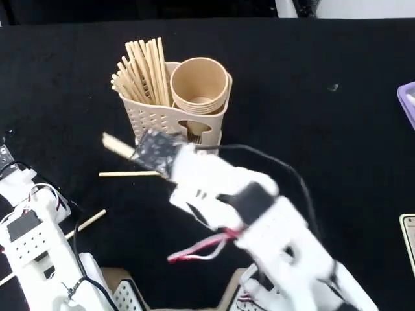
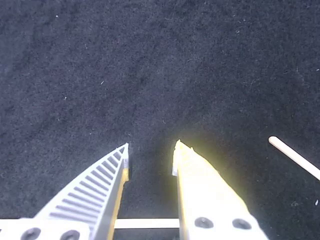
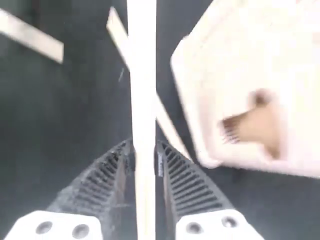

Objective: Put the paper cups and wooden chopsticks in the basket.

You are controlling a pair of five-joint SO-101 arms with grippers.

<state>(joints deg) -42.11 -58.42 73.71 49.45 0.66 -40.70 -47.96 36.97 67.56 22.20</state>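
Nearest me, lower left: left claw (image 2: pixel 150 150), jaws parted and holding nothing, pointed down at the black tabletop (image 2: pixel 150 60), with one loose chopstick (image 2: pixel 295 156) near it. Centre: right arm (image 1: pixel 272 227) stretched toward the basket (image 1: pixel 162 120), right claw (image 3: pixel 145 147) clamped on a held chopstick (image 3: pixel 142 75). Farther: basket upright, with stacked paper cups (image 1: pixel 198 84) and a chopstick bundle (image 1: pixel 142 71) inside. I log one stray chopstick (image 1: pixel 130 173) lying flat before it.

a black cloth (image 1: pixel 311 52) covers the table. a purple object (image 1: pixel 408 100) sits at the right edge of the frame, with a pale flat item (image 1: pixel 410 238) below it.
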